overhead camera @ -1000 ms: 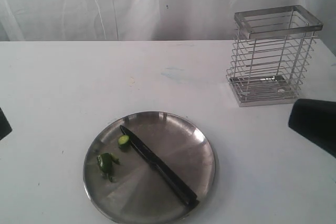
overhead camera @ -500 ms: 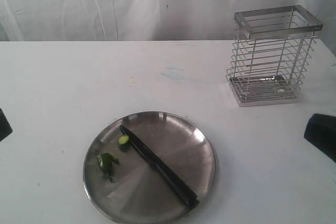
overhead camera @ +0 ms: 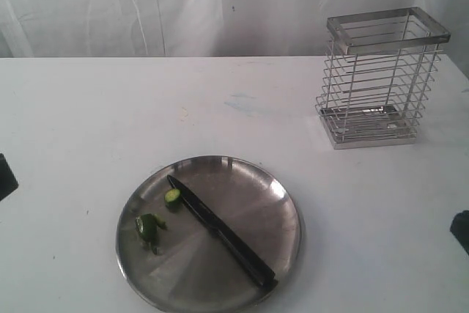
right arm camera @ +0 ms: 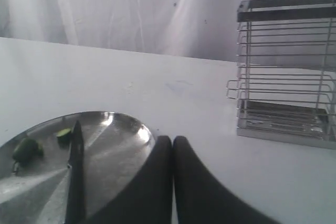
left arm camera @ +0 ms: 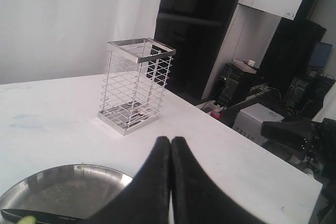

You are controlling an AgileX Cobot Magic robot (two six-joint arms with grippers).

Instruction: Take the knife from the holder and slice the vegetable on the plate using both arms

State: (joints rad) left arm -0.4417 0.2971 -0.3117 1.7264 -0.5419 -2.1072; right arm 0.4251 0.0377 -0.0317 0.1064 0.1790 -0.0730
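Exterior view: two vegetable pieces (overhead camera: 150,228)

No lettering, number, brand or sign legible anywhere: nothing readable on the holder (overhead camera: 396,40), the plate (overhead camera: 256,207) or the knife (overhead camera: 220,234). Possibly markings on the background equipment (left arm camera: 294,135) beyond the table in the left wrist view, but too small and blurred to make out.
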